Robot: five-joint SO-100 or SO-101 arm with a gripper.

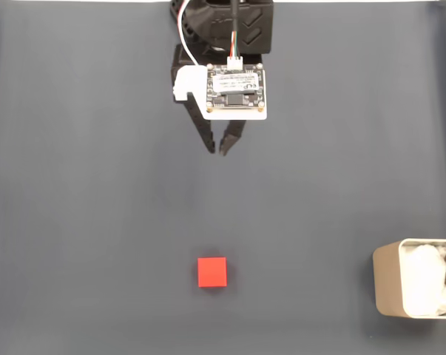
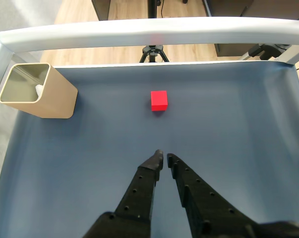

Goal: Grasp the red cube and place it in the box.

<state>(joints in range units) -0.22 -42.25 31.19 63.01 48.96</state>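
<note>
Your gripper [image 2: 164, 157] is hovering nearly closed and empty, well short of the red cube [image 2: 159, 100] lying ahead; the box [image 2: 45, 101] is sitting far left. Descending this narrow, you risk knocking the cube away.

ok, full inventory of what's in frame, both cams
red cube: 1, bright red, alone on the mat, lower centre of the fixed view; ahead of the fingertips in the wrist view, not touched.
box: 1, beige-white, rounded corners, at the lower right edge of the fixed view, cut off by the frame; far left in the wrist view.
padding: white soft material inside the box.
mat: 1, dark grey-blue, covers the table.
rail: 1, pale grey, along the table's far edge in the wrist view.
tripod: 1, black, on the wooden floor beyond the rail.
circuit board: 1, white mount, on the arm, top centre of the fixed view.
gripper: 1, black, two fingers nearly closed, holding nothing, short of the cube.
</note>
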